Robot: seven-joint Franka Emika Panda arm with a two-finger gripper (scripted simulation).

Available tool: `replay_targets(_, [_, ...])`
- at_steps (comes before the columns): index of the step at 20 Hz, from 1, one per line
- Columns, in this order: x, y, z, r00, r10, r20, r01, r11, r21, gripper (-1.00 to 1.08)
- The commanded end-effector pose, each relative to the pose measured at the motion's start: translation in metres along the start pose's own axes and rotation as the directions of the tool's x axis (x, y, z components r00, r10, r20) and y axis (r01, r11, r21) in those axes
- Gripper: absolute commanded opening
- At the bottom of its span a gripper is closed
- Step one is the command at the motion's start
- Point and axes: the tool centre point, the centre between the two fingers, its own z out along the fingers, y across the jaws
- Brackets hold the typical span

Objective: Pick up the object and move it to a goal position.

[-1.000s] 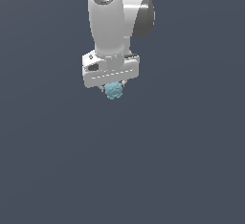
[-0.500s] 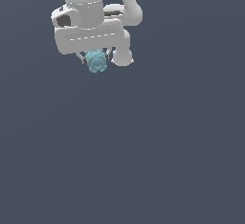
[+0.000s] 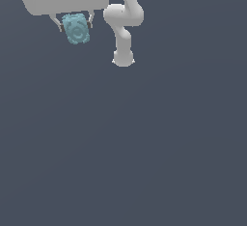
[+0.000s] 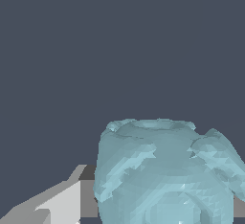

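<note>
At the exterior view's upper left, the white gripper (image 3: 75,27) hung from its broad pale-grey wrist body, its jaws pinching the small pale teal-blue lumpy object (image 3: 76,28) from either side. The object sat directly between and just below the jaws, lifted clear of the dark grey surface, its ring-like mark facing the camera. Its long axis could not be told. To the right stood the white arm's jointed links (image 3: 123,22). No goal marker showed.

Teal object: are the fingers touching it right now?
Touching. The exterior view shows the object clamped between both fingers of the gripper, with no gap either side.
</note>
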Motion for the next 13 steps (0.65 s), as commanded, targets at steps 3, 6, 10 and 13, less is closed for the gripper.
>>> replay_targets(3, [-0.009, 0.011, -0.026, 1.0, -0.001, 0.002, 0.001, 1.0, 0.0, -1.0])
replay_targets(6, [-0.013, 0.016, -0.038, 1.0, -0.001, 0.002, 0.001, 1.0, -0.001, -1.0])
replay_targets(10, [-0.015, 0.02, -0.046, 1.0, -0.001, 0.002, 0.001, 1.0, -0.001, -1.0])
replay_targets(13, [-0.016, 0.021, -0.048, 1.0, -0.001, 0.002, 0.001, 1.0, -0.001, -1.0])
